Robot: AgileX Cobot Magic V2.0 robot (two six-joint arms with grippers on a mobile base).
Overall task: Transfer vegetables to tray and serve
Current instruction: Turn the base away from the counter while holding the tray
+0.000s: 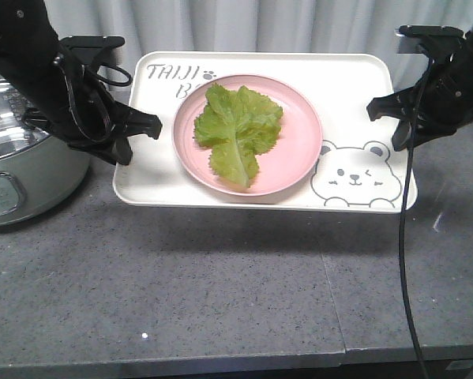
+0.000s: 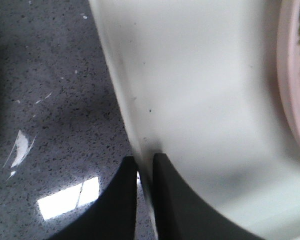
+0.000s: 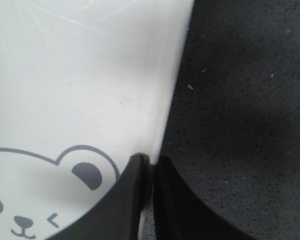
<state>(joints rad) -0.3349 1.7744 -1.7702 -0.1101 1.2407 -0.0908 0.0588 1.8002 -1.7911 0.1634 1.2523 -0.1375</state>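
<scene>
Left gripper (image 2: 145,161): clamped on the left rim of the tray (image 1: 354,87), one finger on each face of the rim. Right gripper (image 3: 150,161): same pinch on the right rim, just beside the bear drawing (image 1: 354,178).

The tray hangs between the arms. The shadow beneath suggests it is clear of the counter (image 1: 220,300). The vegetables (image 1: 236,130) lie on the pink plate (image 1: 299,154), which sits mid-tray.

Judgement: transfer complete, the serving carry is in hand. The next move calls for both arms travelling together with the tray level, or the plate may slide.

Unclear:
- How much rim each pinch holds.
- The tray lettering, partly covered by the plate.
- The cooker (image 1: 15,158), cut off at the left frame edge.
- The serving spot, which is not in view.
</scene>
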